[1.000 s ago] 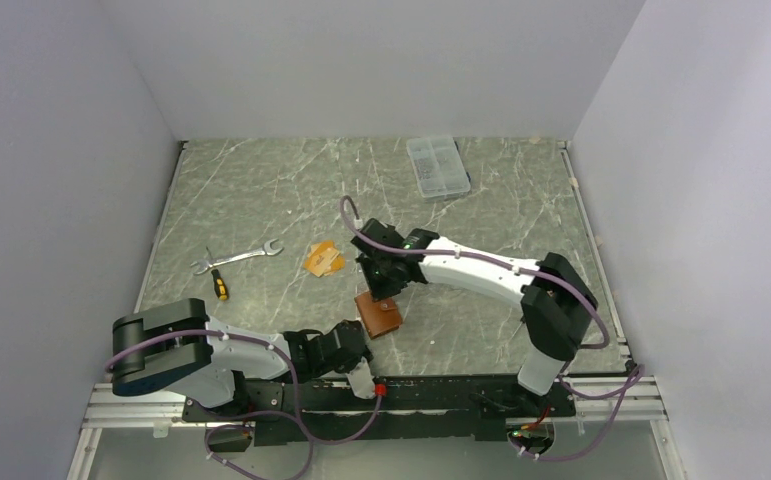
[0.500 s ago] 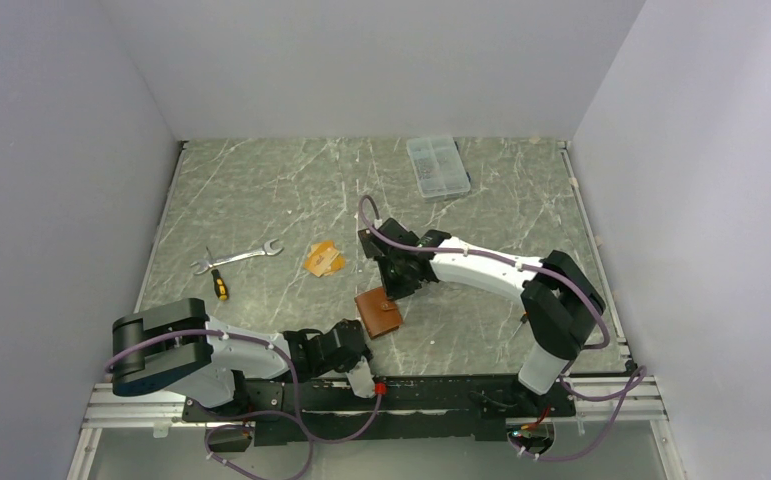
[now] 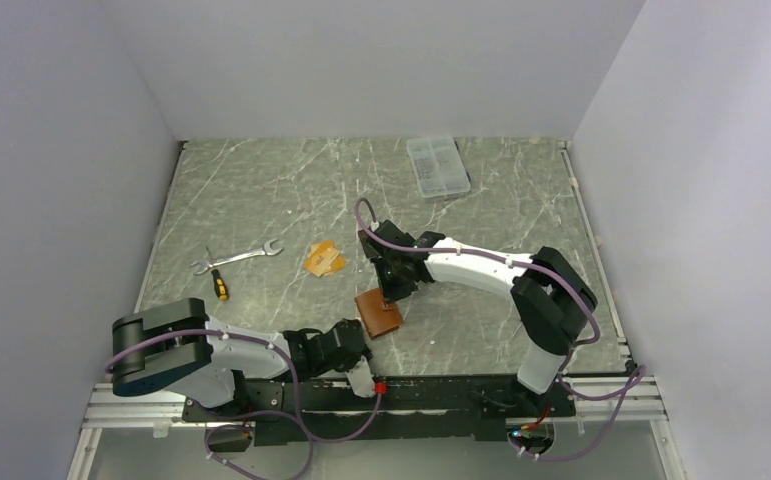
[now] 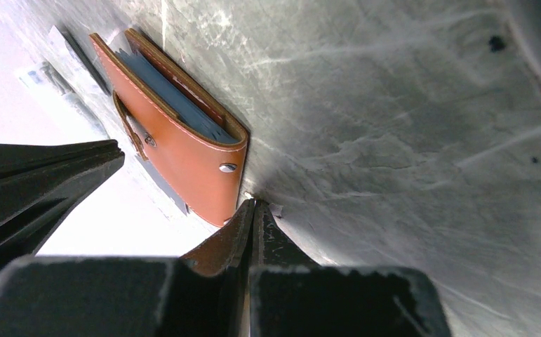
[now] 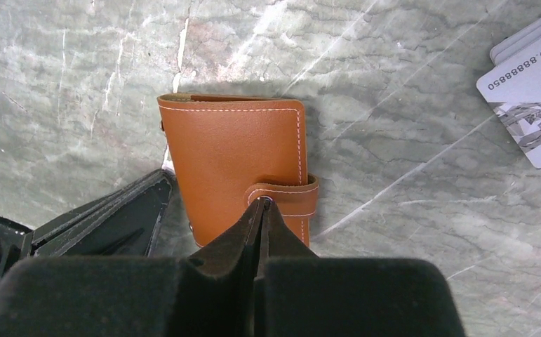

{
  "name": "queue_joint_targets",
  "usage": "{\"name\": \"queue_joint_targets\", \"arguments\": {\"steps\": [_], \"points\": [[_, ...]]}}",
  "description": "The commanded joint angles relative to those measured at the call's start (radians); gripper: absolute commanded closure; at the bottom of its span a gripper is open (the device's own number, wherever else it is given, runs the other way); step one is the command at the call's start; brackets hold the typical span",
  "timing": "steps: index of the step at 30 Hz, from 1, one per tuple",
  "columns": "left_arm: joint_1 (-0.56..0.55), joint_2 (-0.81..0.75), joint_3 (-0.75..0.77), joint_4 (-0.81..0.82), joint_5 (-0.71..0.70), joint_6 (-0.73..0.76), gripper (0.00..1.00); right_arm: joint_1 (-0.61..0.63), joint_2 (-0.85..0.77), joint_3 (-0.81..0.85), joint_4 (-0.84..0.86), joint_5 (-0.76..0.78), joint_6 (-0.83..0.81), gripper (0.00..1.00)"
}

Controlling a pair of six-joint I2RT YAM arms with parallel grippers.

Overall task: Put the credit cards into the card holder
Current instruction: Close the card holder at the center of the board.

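Holder (image 5: 232, 154) lies folded flat on the table (image 3: 261, 190), tab (image 5: 292, 198) snapped over its edge. Cards (image 3: 323, 259) are in a small loose pile beyond the holder, toward its left, apart from it; none are in the holder yet.

Right gripper (image 5: 262, 205) is right above the holder with its jaws pressed together and empty, tips at the tab; can't tell if they touch it. Left gripper (image 4: 253, 207) is at the holder's near corner, jaws also closed on nothing, tips just beside or touching the leather.

Risks, as judged:
- Holder is fastened, so no card goes in until the tab pops. Closed tips prying at it may just shove the holder.
- The surface looks slick, so the holder could slide or spin away from the left gripper's brace.
- Both grippers crowd the holder and a finger clash is likely.
- Cards are thin and flat, so they will be hard to pinch off the table.

Surface is grey-green marble pattern with white veins and looks smooth and hard. Plain white walls (image 3: 381, 60) stand on three sides. Box (image 3: 438, 166) sits far beyond the holder; wrench (image 3: 246, 254) and screwdriver (image 3: 218, 285) are well to its left.
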Motion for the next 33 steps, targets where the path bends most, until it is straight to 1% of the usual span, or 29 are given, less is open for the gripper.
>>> {"name": "queue_joint_targets", "arguments": {"steps": [1,33], "points": [[0.008,-0.004,0.000,-0.082,0.022,-0.006,0.96,0.004,0.006,-0.004,0.035,-0.015,0.014,0.99],[0.019,-0.007,0.018,-0.106,0.022,-0.010,0.97,0.030,0.046,-0.042,0.036,0.004,0.031,1.00]]}}
